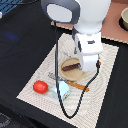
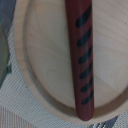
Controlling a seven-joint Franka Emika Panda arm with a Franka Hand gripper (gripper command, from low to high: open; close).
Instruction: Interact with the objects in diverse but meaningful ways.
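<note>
No writing shows anywhere. The sausage (image 2: 82,55), dark red-brown with black grill stripes, lies on the wooden plate (image 2: 40,60) on the mat (image 1: 105,62). The arm hides the gripper, so I cannot tell its state. Tomato (image 1: 40,86) and carton (image 1: 61,90) sit nearby.

A black bench (image 1: 20,45) was covered in part by a pale mat (image 1: 107,62). On the mat were set a wooden plate (image 1: 75,72), a tomato (image 1: 40,86), a carton (image 1: 62,90) and a fork (image 1: 75,84).
</note>
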